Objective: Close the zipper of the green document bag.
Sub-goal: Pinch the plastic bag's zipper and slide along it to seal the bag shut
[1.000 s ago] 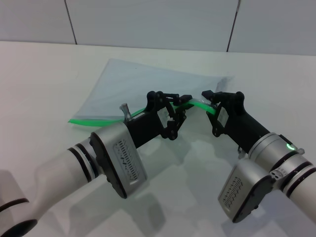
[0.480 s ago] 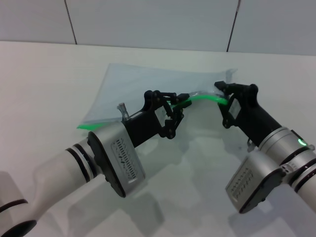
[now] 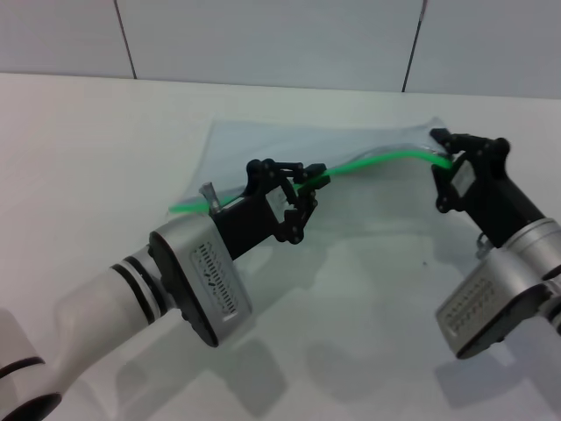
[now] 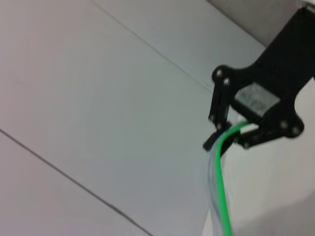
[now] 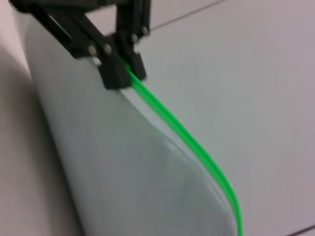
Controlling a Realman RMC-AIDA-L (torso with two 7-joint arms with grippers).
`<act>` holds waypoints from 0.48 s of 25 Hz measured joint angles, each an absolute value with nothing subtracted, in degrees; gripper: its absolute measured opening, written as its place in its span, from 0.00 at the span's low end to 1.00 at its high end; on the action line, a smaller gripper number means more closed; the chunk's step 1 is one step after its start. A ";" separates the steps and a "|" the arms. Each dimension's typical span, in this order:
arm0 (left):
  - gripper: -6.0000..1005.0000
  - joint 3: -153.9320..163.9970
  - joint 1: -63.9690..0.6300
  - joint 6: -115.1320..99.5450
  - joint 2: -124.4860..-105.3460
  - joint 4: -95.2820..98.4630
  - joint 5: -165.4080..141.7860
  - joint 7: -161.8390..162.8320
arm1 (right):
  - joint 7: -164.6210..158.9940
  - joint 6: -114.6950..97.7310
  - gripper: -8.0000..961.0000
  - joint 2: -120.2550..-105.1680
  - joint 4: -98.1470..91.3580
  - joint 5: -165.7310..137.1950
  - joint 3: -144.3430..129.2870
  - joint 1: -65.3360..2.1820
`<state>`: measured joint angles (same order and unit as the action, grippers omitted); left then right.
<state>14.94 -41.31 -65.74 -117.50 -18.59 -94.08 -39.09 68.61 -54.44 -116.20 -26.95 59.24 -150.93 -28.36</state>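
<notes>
Lying on a white table (image 3: 79, 158) below a grey panelled wall (image 3: 263, 39) — pale document bag (image 3: 263, 153), left gripper (image 3: 302, 180) and right gripper (image 3: 445, 151) both clamped on its zipper (image 3: 377, 158)

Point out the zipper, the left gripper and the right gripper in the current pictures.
zipper (image 3: 372, 160): head view, on the green strip midway between the two grippers.
left gripper (image 3: 308, 181): head view, between its fingertips, closed on the strip.
right gripper (image 3: 444, 151): head view, between its fingertips, at the strip's far end.

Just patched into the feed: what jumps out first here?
The bright green zipper stretched taut between both grippers, lifted off the white table. The left gripper pinches its middle; the right gripper grips the far end, the pale bag hanging behind.
</notes>
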 joint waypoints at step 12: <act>0.15 14.94 -39.36 -65.76 -117.42 -18.54 -90.21 -39.33 | 64.46 -55.64 0.05 -116.19 -21.74 59.27 -146.15 -27.13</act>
<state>14.94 -39.36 -65.76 -117.42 -18.54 -90.21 -39.33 64.46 -55.64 -116.19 -21.74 59.27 -146.15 -27.13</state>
